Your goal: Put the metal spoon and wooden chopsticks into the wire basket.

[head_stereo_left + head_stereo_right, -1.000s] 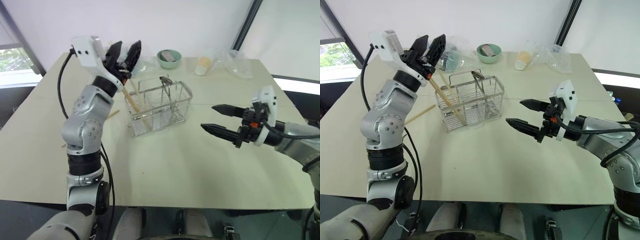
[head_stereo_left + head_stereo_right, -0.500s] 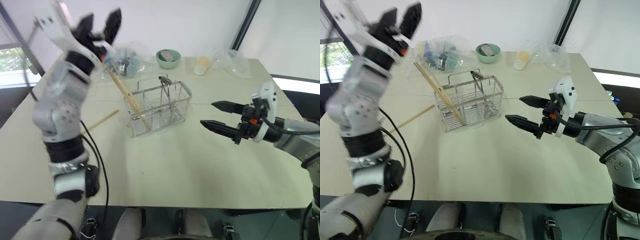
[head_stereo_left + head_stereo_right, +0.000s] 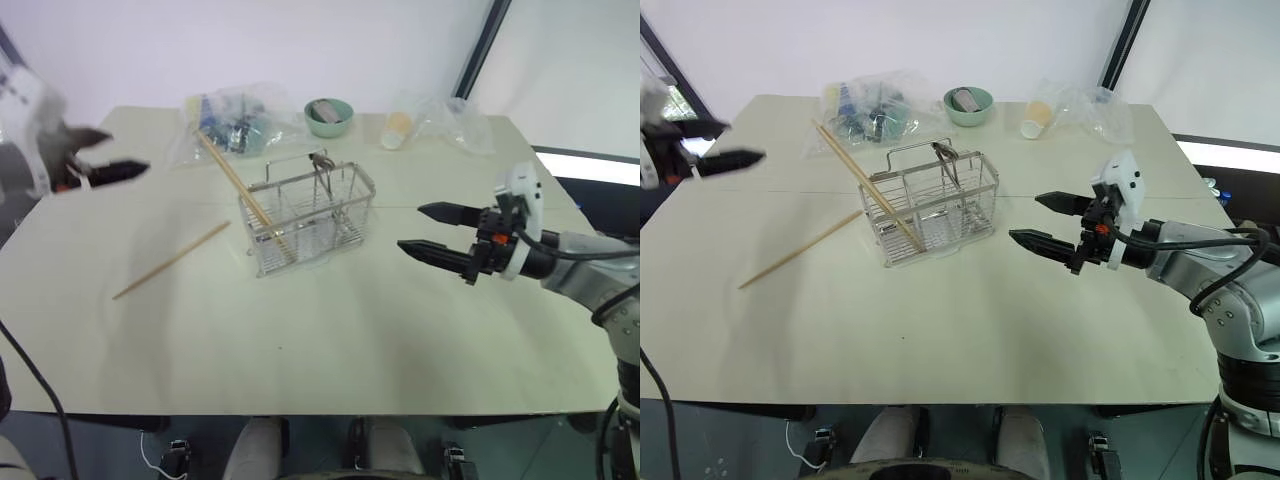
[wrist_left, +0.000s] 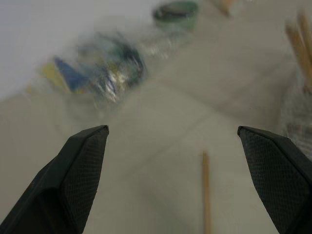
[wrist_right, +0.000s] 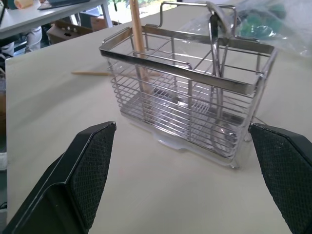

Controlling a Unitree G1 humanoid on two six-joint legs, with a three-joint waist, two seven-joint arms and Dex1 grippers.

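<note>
The right claw (image 3: 1048, 222) hovered over the desk (image 3: 970, 330) with its two black fingers spread wide and nothing between them, pointing toward the wire basket (image 3: 930, 205). The basket stood upright on the desk just ahead of that claw's fingertips, apart from them. In the right wrist view it sat between the two fingers (image 5: 92, 170), further out, with bare desk in between.

The metal spoon (image 5: 217, 73) stood in the basket compartment at the end nearer the green bowl (image 3: 969, 100), bowl end down against the basket floor and handle rising past the rim. Wooden chopsticks (image 3: 865, 185) leaned in the compartment at the opposite end, their upper ends slanting out over the rim toward the left claw's side. One more chopstick (image 3: 800, 250) lay flat on the desk beyond the basket from the right claw, between the basket and the left claw.

The left claw (image 3: 725, 142) was out at the desk's far left edge, well apart from the basket, fingers wide and empty. Its wrist view showed the loose chopstick (image 4: 205, 190) on the desk between its fingers (image 4: 78, 170), and a clear plastic bag (image 4: 105, 68) of items beyond.
</note>
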